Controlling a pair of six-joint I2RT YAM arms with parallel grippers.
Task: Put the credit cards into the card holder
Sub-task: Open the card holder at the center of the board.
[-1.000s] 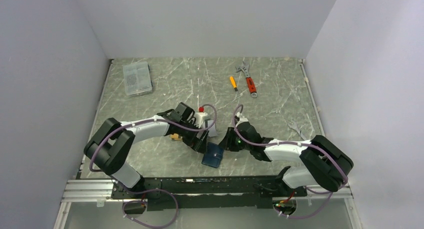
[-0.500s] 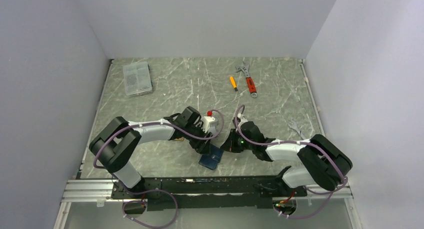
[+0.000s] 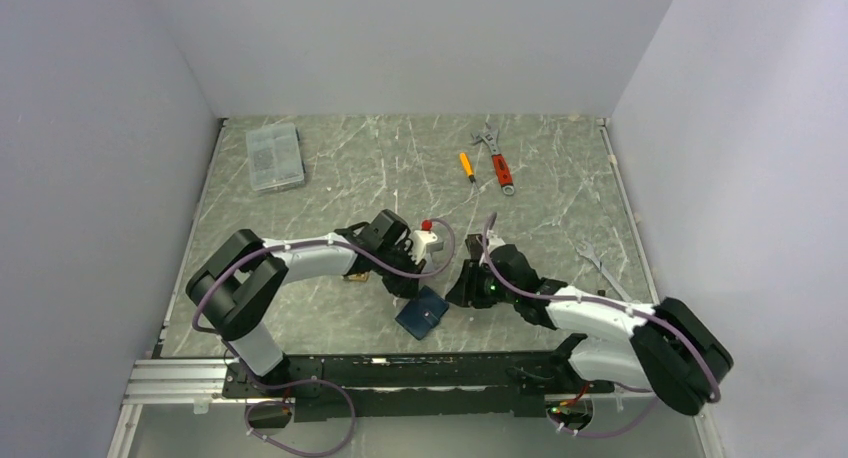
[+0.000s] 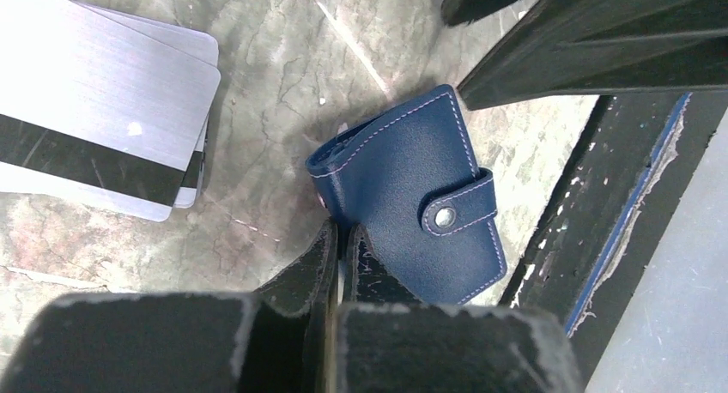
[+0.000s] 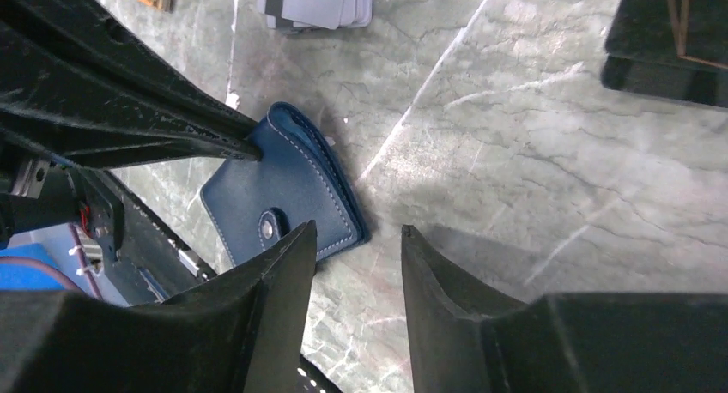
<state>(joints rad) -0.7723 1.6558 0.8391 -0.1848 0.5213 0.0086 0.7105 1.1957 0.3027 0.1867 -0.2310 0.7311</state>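
Tabletop (image 3: 380,168) of veined grey-green stone, pale walls (image 3: 420,38), left pincer (image 4: 339,236) pressed together at card holder (image 4: 412,187), right pincer (image 5: 356,230) spread

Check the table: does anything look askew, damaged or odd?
The card holder lies snapped shut and askew near the front edge, with cards fanned loosely beside it. Nothing looks spilled or damaged.

Stitched matt leather card holder (image 4: 403,178), brushed silvery credit cards (image 4: 94,93)

Soft, even light from above. Left of the navy blue stitched leather card holder (image 4: 412,196), brushed silver-grey cards (image 4: 94,84) glare white; a faint shadow rims its upper-left edge, in sharp focus.
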